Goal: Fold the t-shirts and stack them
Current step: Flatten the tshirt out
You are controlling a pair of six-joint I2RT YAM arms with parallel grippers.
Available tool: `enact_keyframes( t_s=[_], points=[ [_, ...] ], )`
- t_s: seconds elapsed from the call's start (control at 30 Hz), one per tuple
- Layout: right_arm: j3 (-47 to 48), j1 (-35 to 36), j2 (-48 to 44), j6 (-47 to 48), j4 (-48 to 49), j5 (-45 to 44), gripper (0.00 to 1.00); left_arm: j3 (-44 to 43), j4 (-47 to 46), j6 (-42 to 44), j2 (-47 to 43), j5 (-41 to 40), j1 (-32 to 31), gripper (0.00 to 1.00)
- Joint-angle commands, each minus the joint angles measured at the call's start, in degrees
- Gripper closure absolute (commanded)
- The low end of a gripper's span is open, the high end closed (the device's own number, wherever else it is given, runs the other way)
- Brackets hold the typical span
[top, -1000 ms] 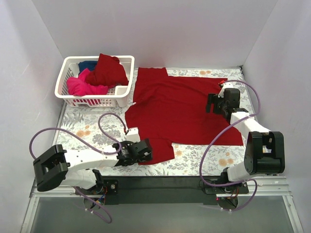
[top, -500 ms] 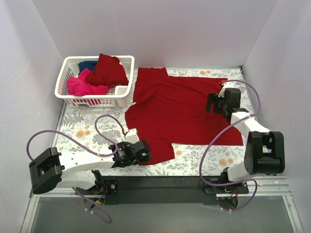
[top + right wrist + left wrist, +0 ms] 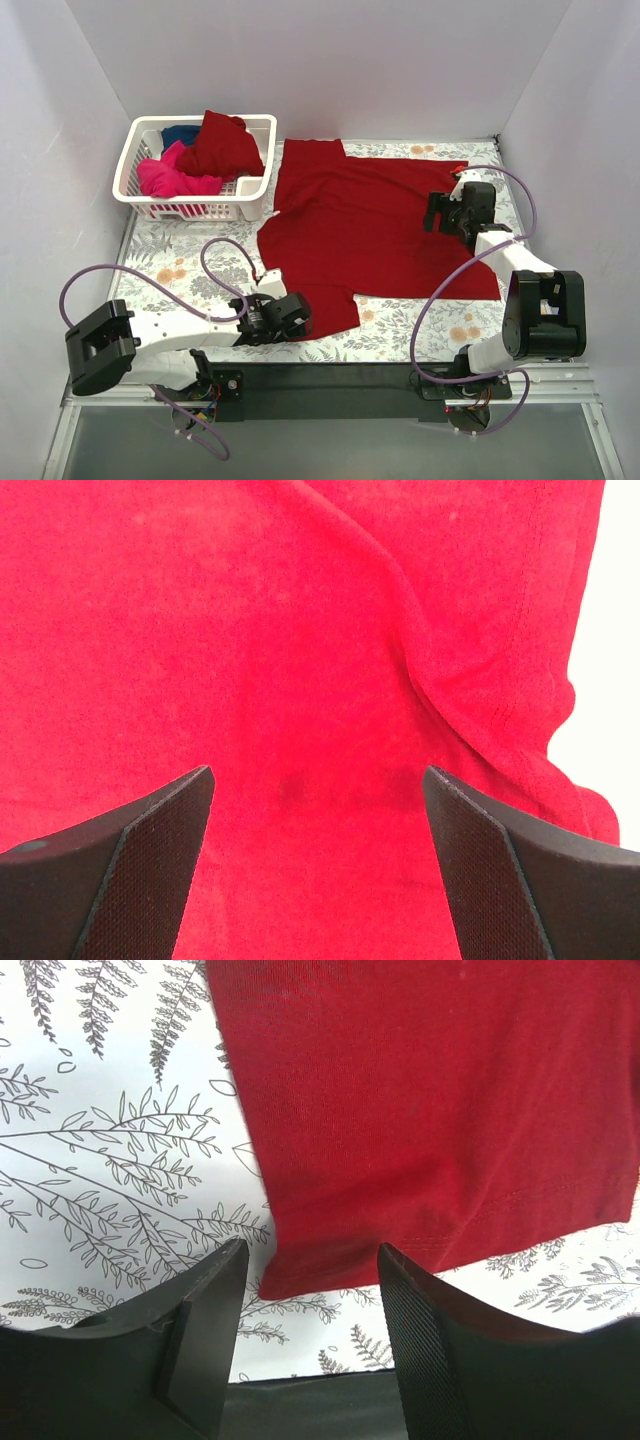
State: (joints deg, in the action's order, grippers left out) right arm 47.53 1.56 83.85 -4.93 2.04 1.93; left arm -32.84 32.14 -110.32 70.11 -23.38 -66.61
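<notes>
Empty, agape: left gripper (image 3: 312,1260) and right gripper (image 3: 315,780) over spread dark red t-shirt (image 3: 370,220); basket (image 3: 190,208) beside holds other t-shirts (image 3: 215,145)

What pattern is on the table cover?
The table cover is white with grey fern sprigs, clearest in the left wrist view.

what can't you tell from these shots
- Top view: dark blue shirt mostly buried under the pink shirt and crumpled red shirt in the basket.
- Top view: left gripper opening too small and dark to judge.
- Right wrist view: most of the spread red shirt lies beyond the frame.
</notes>
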Motion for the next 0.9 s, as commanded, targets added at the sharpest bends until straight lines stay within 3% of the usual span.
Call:
enact_keyframes(
  t_s=[0.0,0.13,0.17,0.27,0.5,0.67,0.87],
  points=[
    [-0.5,-0.2,0.2,-0.7,2.6,0.7,0.23,-1.0,-0.8,-0.4,1.3,-0.4,-0.5,0.50],
    [-0.6,-0.2,-0.3,-0.7,2.6,0.5,0.23,-1.5,-1.6,0.1,2.5,-0.1,-0.7,0.66],
    [-0.7,-0.2,-0.4,-0.7,2.6,0.5,0.23,-1.3,-2.4,0.4,2.3,-0.1,-0.7,0.77],
    [-1.1,-0.2,-1.4,-0.8,2.5,0.3,0.23,0.0,-6.2,1.5,0.2,-0.4,-0.8,1.00],
    [-3.0,-0.1,-6.2,-2.6,1.5,-2.2,0.24,-0.1,-17.4,12.9,-4.7,-2.8,0.1,1.00],
    [-4.9,-0.1,-11.5,-4.7,-5.2,-8.4,0.25,0.4,-29.0,25.3,-2.9,3.3,4.6,1.00],
    [-8.9,-0.1,-19.6,-6.8,-14.0,-19.4,0.20,2.1,-34.1,32.4,-3.5,7.6,6.5,1.00]
  ],
)
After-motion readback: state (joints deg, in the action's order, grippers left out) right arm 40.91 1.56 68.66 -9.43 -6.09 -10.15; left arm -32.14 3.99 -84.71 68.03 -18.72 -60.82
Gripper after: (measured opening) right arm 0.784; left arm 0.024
